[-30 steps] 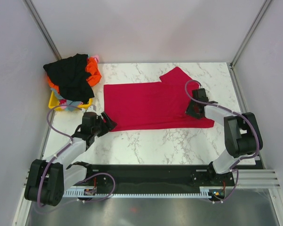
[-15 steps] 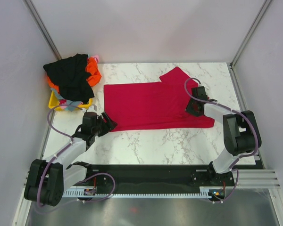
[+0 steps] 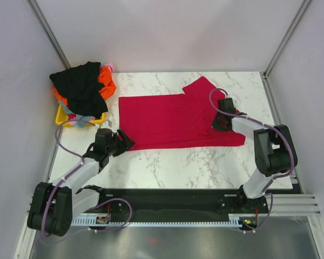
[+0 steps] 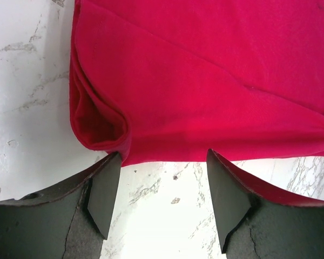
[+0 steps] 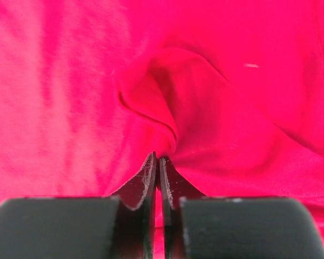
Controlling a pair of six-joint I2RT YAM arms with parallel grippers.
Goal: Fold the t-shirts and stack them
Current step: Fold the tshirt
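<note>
Crimson t-shirt [image 3: 173, 121] spread on the marble surface [image 3: 167, 162], my right fingers [image 5: 147, 183] clenched on a fold at its right side — my left fingers [image 4: 103, 189] spread apart, just off its near-left corner

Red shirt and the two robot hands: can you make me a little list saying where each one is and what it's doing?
red t-shirt: spread out on the table, one sleeve sticking out at the far right
left gripper: open, right at the shirt's near left corner
right gripper: shut on a pinch of the red t-shirt near its right end
other shirts: black and orange ones heaped on the yellow bin, far left
</note>
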